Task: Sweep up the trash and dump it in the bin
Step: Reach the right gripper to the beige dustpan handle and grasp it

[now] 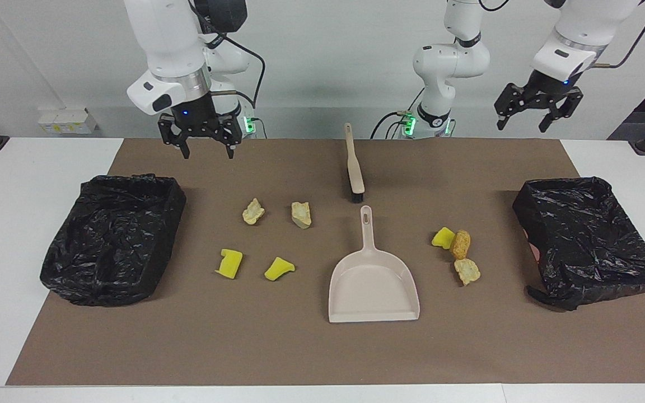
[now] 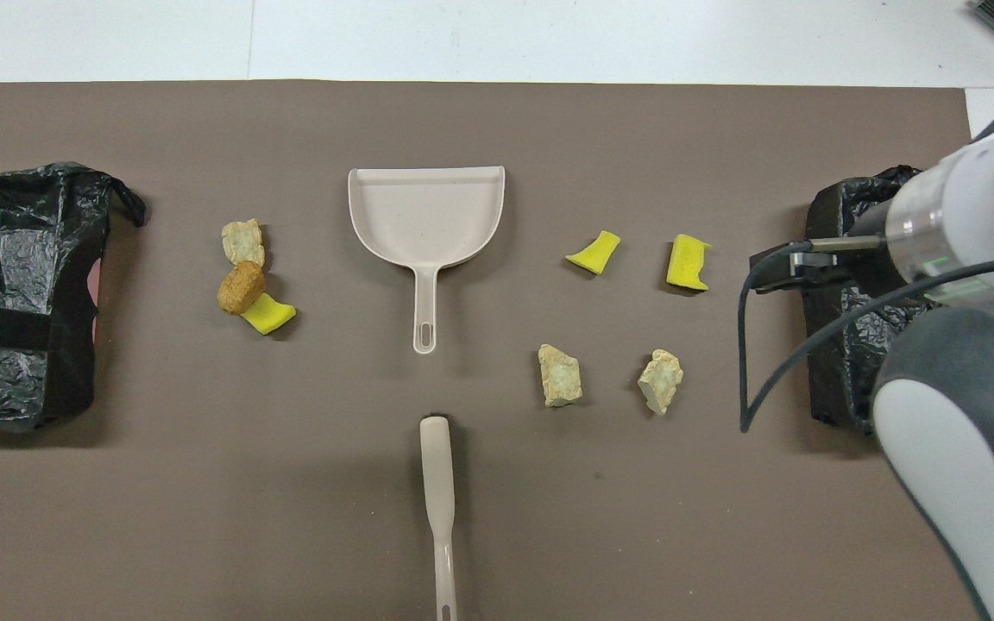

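Several scraps of trash lie on the brown mat (image 1: 322, 347). Two beige chunks (image 1: 253, 211) (image 1: 301, 214) and two yellow sponge pieces (image 1: 229, 263) (image 1: 279, 268) sit toward the right arm's end. A yellow piece (image 1: 443, 238), a golden-brown lump (image 1: 460, 244) and a beige chunk (image 1: 467, 270) cluster toward the left arm's end. A beige dustpan (image 1: 373, 288) lies between the two groups, with a brush (image 1: 354, 165) nearer the robots. One black-lined bin (image 1: 112, 238) stands at the right arm's end and another (image 1: 585, 240) at the left arm's. My right gripper (image 1: 206, 152) hangs open over the right arm's end of the mat. My left gripper (image 1: 524, 124) hangs open and empty, high over the left arm's end.
White table (image 1: 20, 224) surrounds the mat. In the overhead view the right arm's body (image 2: 963, 362) covers much of the bin (image 2: 833, 285) at its end. The dustpan (image 2: 426, 216) and brush (image 2: 438, 483) lie in line at the mat's middle.
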Motion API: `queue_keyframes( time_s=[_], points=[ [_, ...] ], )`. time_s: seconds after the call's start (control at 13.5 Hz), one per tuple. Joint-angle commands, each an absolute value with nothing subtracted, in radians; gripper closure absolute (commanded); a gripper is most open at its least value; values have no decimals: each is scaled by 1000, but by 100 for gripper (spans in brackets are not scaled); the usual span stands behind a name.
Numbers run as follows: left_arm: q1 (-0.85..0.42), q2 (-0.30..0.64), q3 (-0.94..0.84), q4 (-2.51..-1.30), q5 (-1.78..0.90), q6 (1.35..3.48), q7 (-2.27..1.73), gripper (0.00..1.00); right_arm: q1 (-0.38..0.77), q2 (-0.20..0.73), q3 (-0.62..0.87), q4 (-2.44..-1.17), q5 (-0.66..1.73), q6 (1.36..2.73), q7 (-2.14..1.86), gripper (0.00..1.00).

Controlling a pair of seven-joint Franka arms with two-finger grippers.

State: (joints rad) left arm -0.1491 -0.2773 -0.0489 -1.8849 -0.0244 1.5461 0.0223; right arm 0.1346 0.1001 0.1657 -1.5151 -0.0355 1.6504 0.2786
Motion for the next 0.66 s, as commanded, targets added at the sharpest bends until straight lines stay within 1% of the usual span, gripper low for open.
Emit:
queue_keyframes(
  time_s=[0.0, 0.22, 0.37, 0.59],
  points=[
    [-254, -440, -40, -2133, -32, 1658, -50, 0, 207, 214, 167, -1424, -81, 1687, 362, 0],
    [-417, -457, -40, -2250, -47, 1724, -220, 0, 306, 339, 164, -1312, -98, 1707, 484, 0],
    [-515, -475, -40, -2331, -60, 1828, -364, 0, 345, 408, 167, -1244, -118, 1715, 509, 0],
    [-690, -453, -40, -2429, -66, 1984, -529, 0, 403, 474, 161, -1235, -120, 1778, 560, 0]
  ],
)
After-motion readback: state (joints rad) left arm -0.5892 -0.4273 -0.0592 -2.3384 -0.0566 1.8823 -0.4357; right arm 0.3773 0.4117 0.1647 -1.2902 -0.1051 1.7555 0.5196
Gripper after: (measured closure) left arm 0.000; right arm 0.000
